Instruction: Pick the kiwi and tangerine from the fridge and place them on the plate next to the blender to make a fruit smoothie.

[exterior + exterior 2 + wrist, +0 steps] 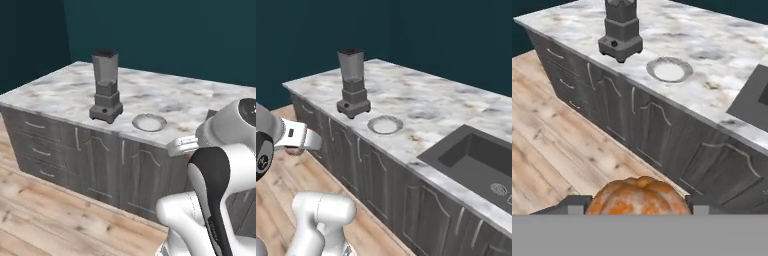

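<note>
In the hand view my gripper (637, 206) is shut on the tangerine (639, 196), a ribbed orange-brown fruit held between the two dark fingertips (576, 204). It hangs over the wooden floor, in front of the counter and below its top. The blender (105, 90) (352, 85) (621, 30) stands upright on the marble counter. The plate (149, 122) (385, 124) (669, 70) lies empty just to the blender's right, near the counter's front edge. The kiwi and the fridge are out of view.
A marble counter (60, 92) tops grey cabinets with drawers and doors (647, 125). A dark sink (471, 157) is sunk into the counter right of the plate. Wooden floor (45, 215) runs in front of the cabinets.
</note>
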